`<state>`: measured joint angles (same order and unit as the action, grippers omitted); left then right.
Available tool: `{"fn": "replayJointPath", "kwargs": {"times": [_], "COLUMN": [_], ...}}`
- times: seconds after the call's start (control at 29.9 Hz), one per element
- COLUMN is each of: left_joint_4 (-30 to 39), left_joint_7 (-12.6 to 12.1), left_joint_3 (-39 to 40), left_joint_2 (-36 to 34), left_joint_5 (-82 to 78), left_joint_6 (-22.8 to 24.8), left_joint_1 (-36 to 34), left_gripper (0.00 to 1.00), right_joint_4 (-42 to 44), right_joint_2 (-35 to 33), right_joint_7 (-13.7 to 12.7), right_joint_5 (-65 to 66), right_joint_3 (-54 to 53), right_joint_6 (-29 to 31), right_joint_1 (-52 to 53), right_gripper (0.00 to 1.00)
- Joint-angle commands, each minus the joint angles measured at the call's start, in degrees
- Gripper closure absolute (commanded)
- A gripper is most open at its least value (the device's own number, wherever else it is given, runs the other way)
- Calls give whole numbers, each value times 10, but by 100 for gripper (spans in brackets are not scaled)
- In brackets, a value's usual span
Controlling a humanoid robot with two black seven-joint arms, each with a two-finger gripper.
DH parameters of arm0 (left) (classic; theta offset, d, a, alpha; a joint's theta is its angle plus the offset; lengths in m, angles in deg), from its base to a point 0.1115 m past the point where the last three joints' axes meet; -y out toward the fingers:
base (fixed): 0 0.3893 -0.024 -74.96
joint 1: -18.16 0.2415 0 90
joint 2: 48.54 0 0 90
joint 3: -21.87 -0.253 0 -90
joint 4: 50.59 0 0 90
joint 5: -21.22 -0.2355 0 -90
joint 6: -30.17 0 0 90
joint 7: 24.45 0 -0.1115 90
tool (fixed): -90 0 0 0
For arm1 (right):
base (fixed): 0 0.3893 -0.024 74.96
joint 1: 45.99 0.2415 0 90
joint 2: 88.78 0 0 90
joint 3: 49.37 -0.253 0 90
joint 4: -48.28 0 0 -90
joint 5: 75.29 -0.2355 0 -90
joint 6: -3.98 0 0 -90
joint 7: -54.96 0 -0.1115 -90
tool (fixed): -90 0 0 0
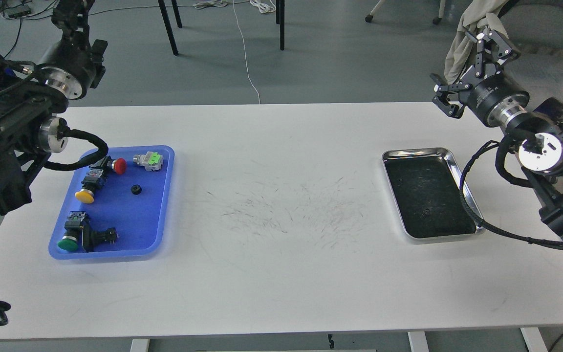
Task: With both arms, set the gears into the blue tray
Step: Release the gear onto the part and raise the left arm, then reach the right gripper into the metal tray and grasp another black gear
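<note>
Head view: both arms are hanging clear of the table, one gear lying in the blue tray.

Right gripper (462,63) is holding its jaws spread wide and empty above the table's far right corner; left gripper (69,12) is also open and empty. Steel tray (457,171) near the right edge is lying just below the right arm, a tiny dark speck on its liner too small to identify. Gear (136,189) is sitting mid blue tray (162,225) among button switches (97,178) near the left edge. Gears are likely being light, rigid, slippery; pinching across the toothed rim looks best.
</note>
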<state>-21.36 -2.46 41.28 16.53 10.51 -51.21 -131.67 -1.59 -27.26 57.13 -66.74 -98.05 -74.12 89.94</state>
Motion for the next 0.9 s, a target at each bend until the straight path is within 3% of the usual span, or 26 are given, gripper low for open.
{"fn": "replayJointPath", "kwargs": {"times": [0.0,0.1,0.23,0.37,0.47,0.6,0.87], "left_joint_4": [-81,-136,-153,-153,-154,-154,-155], "left_joint_7": [-17,-20,-22,-16,-15,-15,-14], "left_joint_3": [35,49,62,62,60,60,59], "left_joint_2": [41,72,82,84,82,79,78], "left_joint_5": [4,12,26,26,26,25,25], "left_joint_6": [141,194,194,194,194,194,194], "left_joint_1": [6,8,10,18,18,18,20], "left_gripper": [4,4,4,4,4,4,3], "right_joint_4": [-52,-129,-251,-312,-316,-305,-233], "right_joint_2": [-61,-117,-220,-270,-271,-256,-164], "right_joint_7": [-12,-51,-88,-117,-121,-121,-119], "right_joint_5": [7,17,147,335,439,534,534], "right_joint_3": [135,254,411,566,667,700,704], "right_joint_6": [-1,-7,-2,6,17,18,17], "right_joint_1": [65,129,228,303,329,325,276], "right_gripper": [4,4,3,3,3,3,4]}}
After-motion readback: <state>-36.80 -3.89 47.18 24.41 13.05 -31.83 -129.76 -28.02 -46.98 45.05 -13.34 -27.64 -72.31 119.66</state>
